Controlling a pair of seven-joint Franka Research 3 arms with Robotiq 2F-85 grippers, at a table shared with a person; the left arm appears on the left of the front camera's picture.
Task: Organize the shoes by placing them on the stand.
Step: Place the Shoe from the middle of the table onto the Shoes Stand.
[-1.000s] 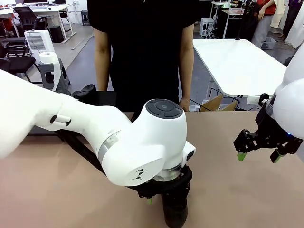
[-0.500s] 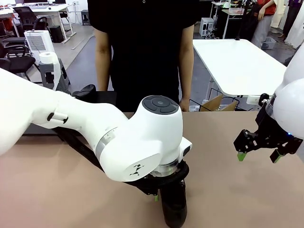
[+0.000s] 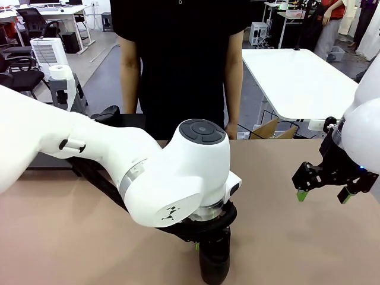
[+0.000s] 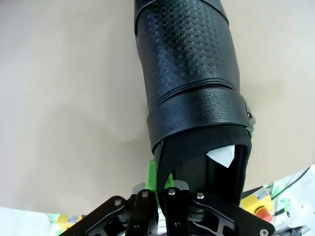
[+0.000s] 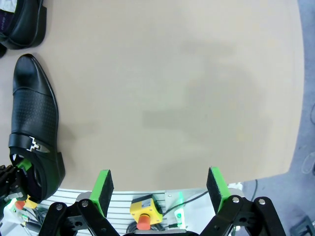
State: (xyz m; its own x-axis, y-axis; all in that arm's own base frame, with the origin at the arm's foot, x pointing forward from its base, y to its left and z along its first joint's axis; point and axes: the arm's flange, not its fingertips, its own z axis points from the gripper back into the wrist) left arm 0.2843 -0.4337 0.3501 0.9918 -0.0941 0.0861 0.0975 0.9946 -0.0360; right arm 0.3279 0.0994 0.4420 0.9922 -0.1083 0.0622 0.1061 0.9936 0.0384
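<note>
A glossy black shoe [image 4: 189, 73] with a textured top and white paper [image 4: 221, 156] in its opening lies on the tan table near the front edge [image 3: 215, 264]. My left gripper [image 4: 160, 184] is shut on the side wall of its opening, with one green pad [image 4: 151, 176] on the outside. The same shoe [image 5: 34, 123], with a metal buckle, lies at the left in the right wrist view. A second shoe [image 5: 23, 22] lies beyond it. My right gripper [image 3: 323, 195] hangs open and empty above the table's right side. The black stand [image 3: 127, 123] lies at the far left behind my left arm.
A person in black stands at the far edge, one hand [image 3: 230, 130] at the table's rim. A dark shoe-like shape [image 3: 105, 114] rests on the stand. The table's front edge, with a red stop button [image 5: 142, 221] below it, is close under my right gripper [image 5: 160, 187].
My left gripper has closed on the shoe's opening wall. The left arm and the shoe have shifted slightly left. The right arm has not moved.
</note>
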